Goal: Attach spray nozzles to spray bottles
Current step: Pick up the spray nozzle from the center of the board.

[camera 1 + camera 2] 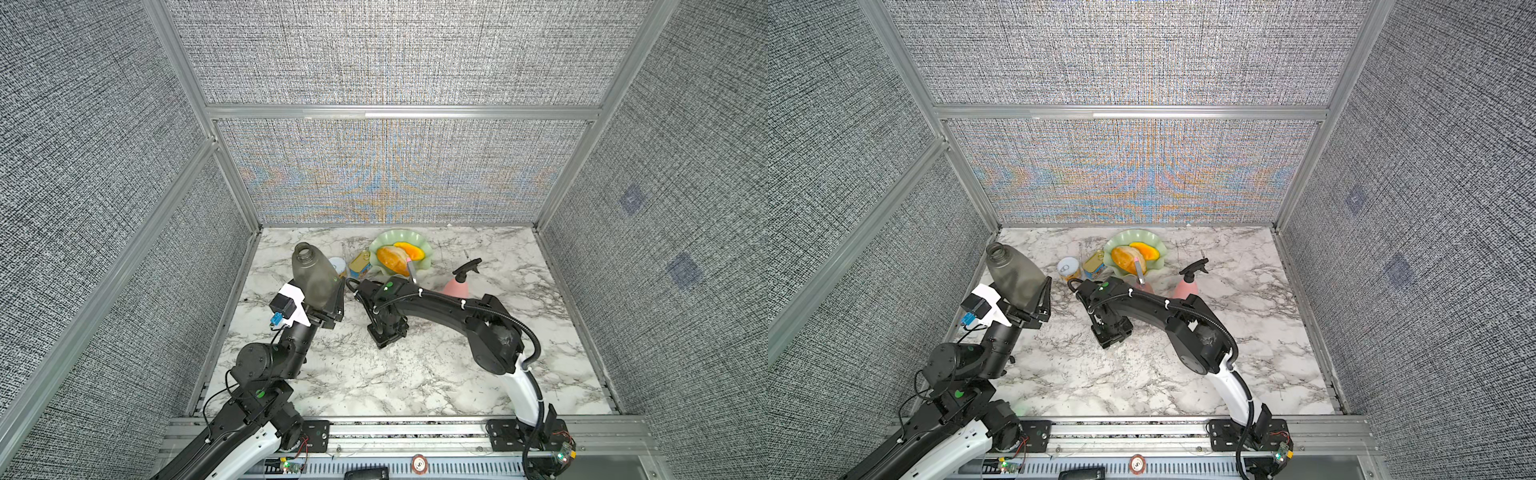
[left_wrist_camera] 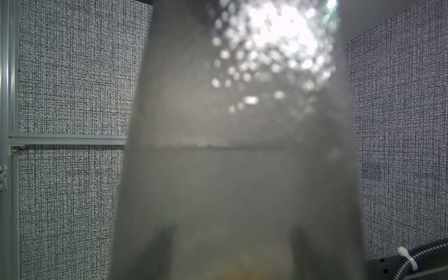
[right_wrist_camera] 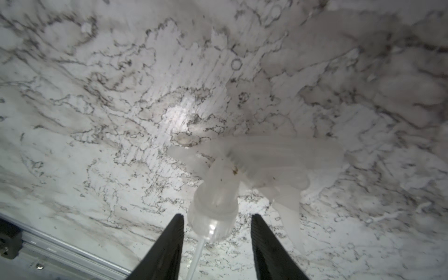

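**Hazards at the pick-up of the pale nozzle.** The left jaws grip the smoky grey bottle (image 1: 311, 272) low on its body. They hold it above the worktop (image 1: 415, 374), tilted, with its open neck pointing up and away. Its frosted wall fills the left wrist view.

The right jaws point down and stand open astride the ribbed collar of the pale nozzle (image 3: 254, 164), which appears to lie on the worktop. One jaw is just beside the collar and the other is clear of it. The dip tube (image 3: 197, 252) runs back between them.

Likely faults:
- **(a) Uneven closing:** this may push the round collar sideways, so that it rolls or slips out.
- **(b) Catching the tube:** a grip that pinches the thin tube may bend it, and a bent tube would miss the narrow neck.
- **(c) Swing in the grip:** the nozzle may pivot, leaving its thread crooked to the tilted bottle.
- **(d) Twisting force:** screwing on may turn the grey bottle within the left jaws.

The pastel pink bottle (image 1: 455, 289) already carries the black nozzle (image 1: 467, 268).
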Controlling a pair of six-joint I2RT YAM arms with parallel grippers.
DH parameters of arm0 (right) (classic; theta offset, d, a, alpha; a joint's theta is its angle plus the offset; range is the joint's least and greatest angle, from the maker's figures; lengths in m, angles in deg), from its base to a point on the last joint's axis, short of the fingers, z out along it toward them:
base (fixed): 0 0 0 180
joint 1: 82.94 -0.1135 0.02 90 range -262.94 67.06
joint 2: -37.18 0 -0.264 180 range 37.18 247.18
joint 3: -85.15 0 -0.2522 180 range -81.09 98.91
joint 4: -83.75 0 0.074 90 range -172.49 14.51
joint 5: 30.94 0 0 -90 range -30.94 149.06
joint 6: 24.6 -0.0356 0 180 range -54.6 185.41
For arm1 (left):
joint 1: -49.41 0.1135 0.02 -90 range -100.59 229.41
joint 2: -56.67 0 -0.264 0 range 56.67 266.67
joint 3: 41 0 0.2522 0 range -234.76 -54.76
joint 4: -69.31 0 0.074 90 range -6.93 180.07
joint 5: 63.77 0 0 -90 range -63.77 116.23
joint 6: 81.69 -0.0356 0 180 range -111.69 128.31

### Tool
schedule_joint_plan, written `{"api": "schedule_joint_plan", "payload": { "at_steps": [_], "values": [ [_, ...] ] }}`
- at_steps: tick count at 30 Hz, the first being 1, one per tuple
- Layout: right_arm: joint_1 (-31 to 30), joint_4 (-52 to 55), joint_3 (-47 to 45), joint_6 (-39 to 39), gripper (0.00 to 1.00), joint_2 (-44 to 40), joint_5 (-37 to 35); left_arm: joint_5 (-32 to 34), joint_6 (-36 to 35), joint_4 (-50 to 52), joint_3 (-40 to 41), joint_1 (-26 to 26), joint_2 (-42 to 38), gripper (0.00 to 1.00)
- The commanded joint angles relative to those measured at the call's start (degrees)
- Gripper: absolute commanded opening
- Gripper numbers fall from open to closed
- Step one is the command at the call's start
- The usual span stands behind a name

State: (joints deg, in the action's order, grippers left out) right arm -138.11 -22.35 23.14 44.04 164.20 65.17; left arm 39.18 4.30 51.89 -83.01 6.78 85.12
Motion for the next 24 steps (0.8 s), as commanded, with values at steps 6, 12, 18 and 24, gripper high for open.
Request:
{"api": "schedule_joint_plan", "payload": {
  "at_steps": [6, 12, 18, 24],
  "values": [
    [0.55, -2.53, -0.4, -2.06, 0.41, 1.74, 2.07, -1.04, 0.35, -0.26, -0.4, 0.0, 0.03, 0.65],
    [0.78, -4.08, -0.74, -2.78, 0.43, 3.0, 2.4, -1.0, 0.17, -0.11, -0.36, 0.01, -0.01, 0.65],
    [0.35, -6.95, -3.54, -4.2, 0.28, -1.68, 1.28, -0.69, -0.19, -0.2, -0.3, 0.0, 0.03, 0.65],
    [-0.92, -12.05, -7.69, -5.44, 0.27, -12.48, 3.64, -0.77, -1.14, -0.75, -0.13, 0.01, 1.47, 0.65]
  ]
}}
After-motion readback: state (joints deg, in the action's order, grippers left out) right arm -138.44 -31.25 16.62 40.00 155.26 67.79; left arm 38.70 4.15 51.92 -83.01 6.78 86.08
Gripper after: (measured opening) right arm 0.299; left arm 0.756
